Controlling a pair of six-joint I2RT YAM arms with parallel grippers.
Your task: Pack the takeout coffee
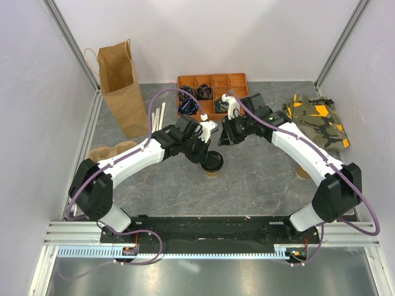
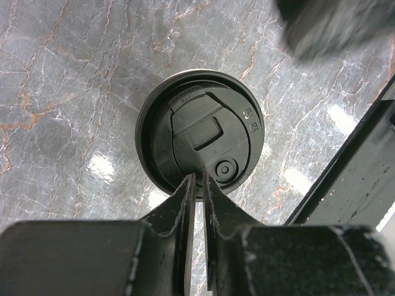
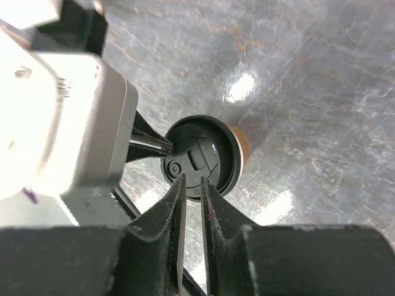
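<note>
Lidded cup at mid-table, left arm on it

From above, the takeout coffee (image 1: 213,164) stood upright on the table (image 1: 265,182), well apart from the paper bag (image 1: 120,86). At its wrist, the left gripper (image 2: 199,180) was closed to a slit, seemingly pinching the lid (image 2: 200,139) rim. The right gripper (image 3: 192,182) hovered empty, barely parted. A level, upright lift seemed best.

Cup (image 1: 212,173): tan paper; lid (image 2: 200,137): black plastic, matt; table (image 1: 265,182): grey marbled, glossy; bag (image 1: 120,86): brown paper, creased; cloth (image 1: 318,123): printed fabric, rumpled
</note>
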